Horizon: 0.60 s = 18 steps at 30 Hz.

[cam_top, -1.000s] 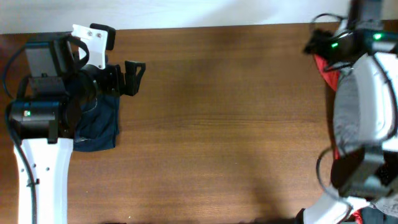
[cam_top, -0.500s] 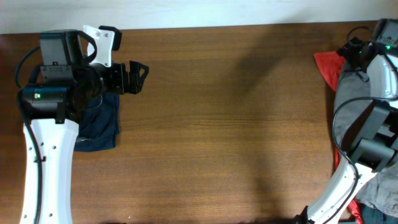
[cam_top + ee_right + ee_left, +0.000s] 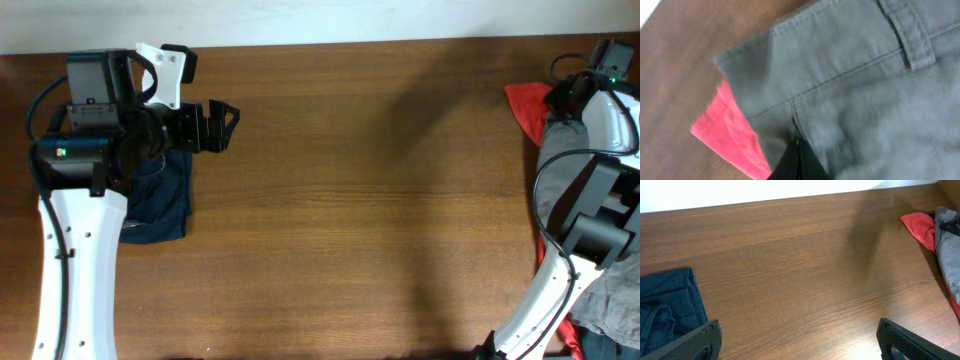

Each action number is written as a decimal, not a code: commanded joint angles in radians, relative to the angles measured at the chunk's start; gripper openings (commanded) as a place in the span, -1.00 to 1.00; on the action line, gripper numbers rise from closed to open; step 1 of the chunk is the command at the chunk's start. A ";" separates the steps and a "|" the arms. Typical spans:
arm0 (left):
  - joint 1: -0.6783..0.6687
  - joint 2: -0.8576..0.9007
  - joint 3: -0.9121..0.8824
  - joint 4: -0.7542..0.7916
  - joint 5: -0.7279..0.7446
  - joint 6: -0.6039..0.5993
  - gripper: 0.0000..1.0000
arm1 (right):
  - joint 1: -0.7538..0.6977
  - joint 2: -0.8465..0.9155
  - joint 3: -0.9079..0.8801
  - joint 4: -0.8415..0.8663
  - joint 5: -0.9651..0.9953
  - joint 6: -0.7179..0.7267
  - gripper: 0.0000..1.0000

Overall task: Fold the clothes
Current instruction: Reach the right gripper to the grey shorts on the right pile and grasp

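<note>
Left gripper (image 3: 799, 332) jaws spread wide over the table (image 3: 790, 255), navy garment (image 3: 665, 305) beside one finger; right gripper (image 3: 796, 147) jaws pressed together, empty above the clothes (image 3: 850, 75), red garment (image 3: 730, 135) just beyond them.

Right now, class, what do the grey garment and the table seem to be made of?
The grey garment: probably woven cotton, matte; stitched seams, a belt loop and soft wrinkles show. The table: wood or wood-look laminate, brown with grain lines, slight sheen.

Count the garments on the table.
4: navy garment at the left edge, red garment at the right edge, grey shorts lying partly over the red, dark teal garment at the bottom right corner. Others may be hidden.
</note>
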 commanded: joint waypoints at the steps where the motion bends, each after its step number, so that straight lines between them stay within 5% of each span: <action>1: -0.002 0.005 0.018 0.000 0.013 -0.005 0.96 | -0.010 -0.134 0.063 -0.042 -0.044 -0.088 -0.92; 9: -0.002 0.005 0.018 0.000 0.014 0.003 0.88 | 0.064 -0.380 0.073 -0.110 -0.113 -0.215 -0.92; 10: -0.002 0.005 0.018 0.000 0.014 0.011 0.88 | 0.070 -0.386 0.073 -0.110 -0.094 -0.215 -0.84; 12: -0.002 0.005 0.018 0.000 0.013 0.023 0.88 | 0.074 -0.382 0.071 -0.115 -0.056 -0.214 -0.08; 13: -0.002 0.005 0.018 0.000 0.013 0.025 0.88 | 0.074 -0.368 0.071 -0.119 -0.040 -0.211 0.09; 18: -0.002 0.005 0.018 0.000 0.014 0.025 0.89 | 0.074 -0.256 0.071 -0.124 0.001 -0.150 0.47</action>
